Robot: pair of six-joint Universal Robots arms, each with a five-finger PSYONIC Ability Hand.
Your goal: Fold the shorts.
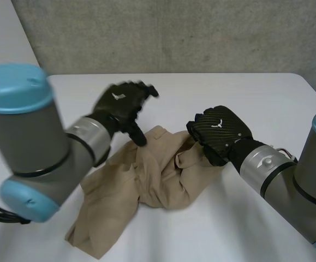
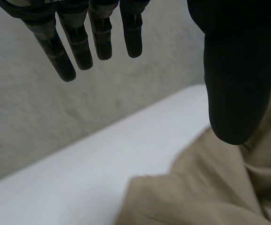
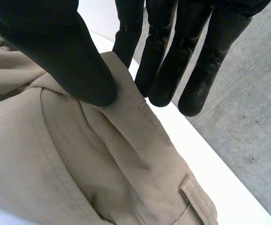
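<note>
Nearest the camera in the head view is the robot's left arm [image 1: 32, 142], its grey joint and light-blue caps coming in from the left side. It ends in the left robot hand [image 1: 122, 106], which hovers over the far left part of the beige shorts [image 1: 147, 180]. The shorts lie crumpled and bunched on the white tabletop [image 1: 245, 218], roughly in the middle between the two arms, with one leg trailing toward the near left.

In the left wrist view the left robot hand [image 2: 236, 70] is spread wide. Its fingers [image 2: 79, 47] are straight and set well apart from the thumb, and nothing is in its grasp. The shorts [image 2: 205, 187] lie below the thumb, with bare tabletop [image 2: 79, 178] beside them. From the head view I cannot tell whether the thumb tip touches the cloth.

The right robot hand [image 1: 220, 134], at the end of the right arm [image 1: 288, 180], sits at the right edge of the shorts. In its own wrist view the right robot hand [image 3: 55, 51] pinches a raised fold of the shorts [image 3: 79, 159]. The thumb presses on the fabric from one side and the fingers [image 3: 163, 70] are behind it, with a stitched edge standing up between them. A strip of tabletop [image 3: 201, 154] runs just past the cloth.

A grey concrete wall [image 1: 174, 33] stands behind the tabletop.
</note>
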